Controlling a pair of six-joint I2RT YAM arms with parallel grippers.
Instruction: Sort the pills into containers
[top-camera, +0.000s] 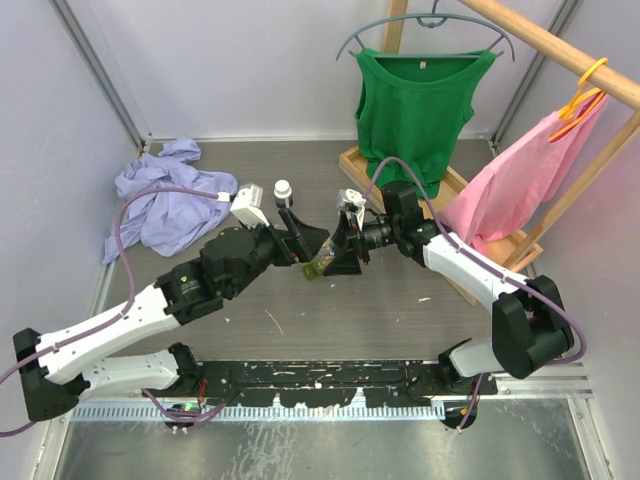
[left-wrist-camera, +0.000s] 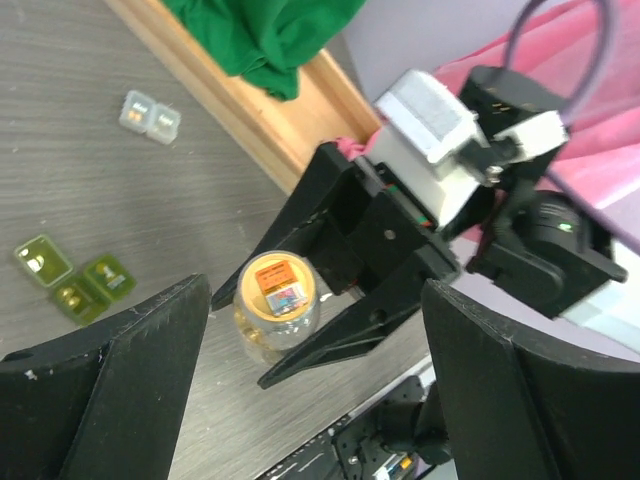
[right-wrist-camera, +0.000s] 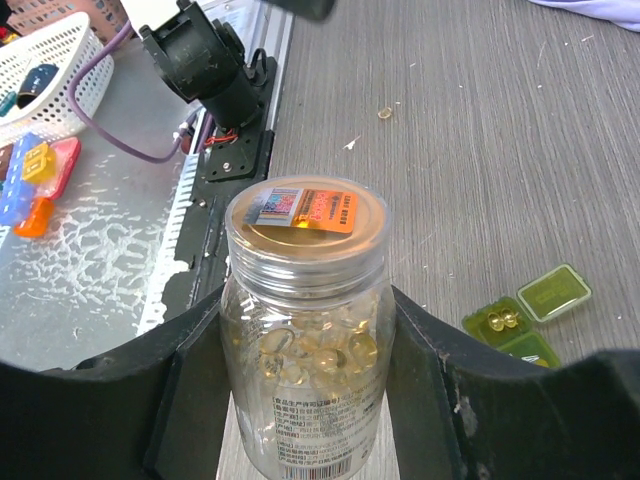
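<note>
My right gripper (right-wrist-camera: 305, 375) is shut on a clear pill bottle (right-wrist-camera: 305, 300), held upright above the table. Yellow softgel pills (right-wrist-camera: 315, 350) fill its lower part, and a foil seal with an orange label covers its mouth. My left gripper (left-wrist-camera: 315, 335) is open, its fingers apart on either side of the bottle (left-wrist-camera: 277, 300) without touching it. On the table lie the olive green container (left-wrist-camera: 72, 280), one lid open, with two pills (right-wrist-camera: 497, 322) in one compartment, and the clear container (left-wrist-camera: 150, 117). In the top view both grippers meet at the bottle (top-camera: 316, 266) mid-table.
A lilac cloth (top-camera: 165, 200) lies at the back left. A wooden rack (top-camera: 360, 165) at the back right carries a green top (top-camera: 415, 110) and a pink garment (top-camera: 520, 190). A small white-capped bottle (top-camera: 283, 190) stands behind the grippers. One loose pill (right-wrist-camera: 384, 113) lies on the table.
</note>
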